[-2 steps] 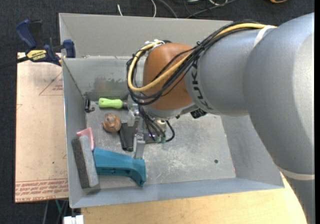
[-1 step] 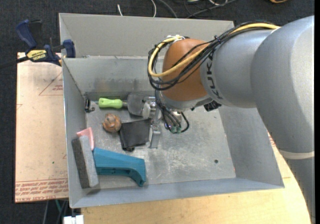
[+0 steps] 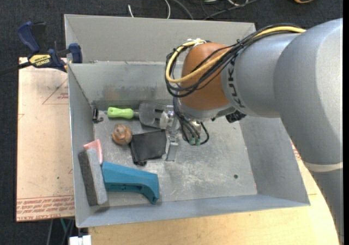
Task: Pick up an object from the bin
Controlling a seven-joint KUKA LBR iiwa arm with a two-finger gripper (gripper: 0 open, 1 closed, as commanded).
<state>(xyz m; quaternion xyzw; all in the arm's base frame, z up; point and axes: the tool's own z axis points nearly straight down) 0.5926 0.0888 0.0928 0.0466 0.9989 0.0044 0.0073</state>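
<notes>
Gripper (image 3: 172, 145): bare metal, lowered to the scratched floor of the grey metal bin (image 3: 245, 151), near the middle. I cannot tell whether it is released or clenched, and nothing can be seen in its grasp.

Nearest item: a black flat piece (image 3: 148, 148), matte, roughly square with one uneven corner. It lies flat on the floor just beside the gripper on the view's left, its edge at or against the metal tip.

Just above that, close to the gripper's upper end, is a pale grey rounded piece (image 3: 148, 113) with a dull sheen.

Further left, a brown lump (image 3: 121, 135), rounded and mottled, sits apart from the black piece. Beyond it lies a bright green handle (image 3: 120, 112), smooth and cylindrical, near the back wall.

Below and left of the gripper, a blue plastic piece (image 3: 131, 180), smooth and angular, has one leg bent downward.

Farthest off, against the left wall, are a long grey block (image 3: 91, 179) with a coarse surface and a pink piece (image 3: 96, 149) at its upper end.
</notes>
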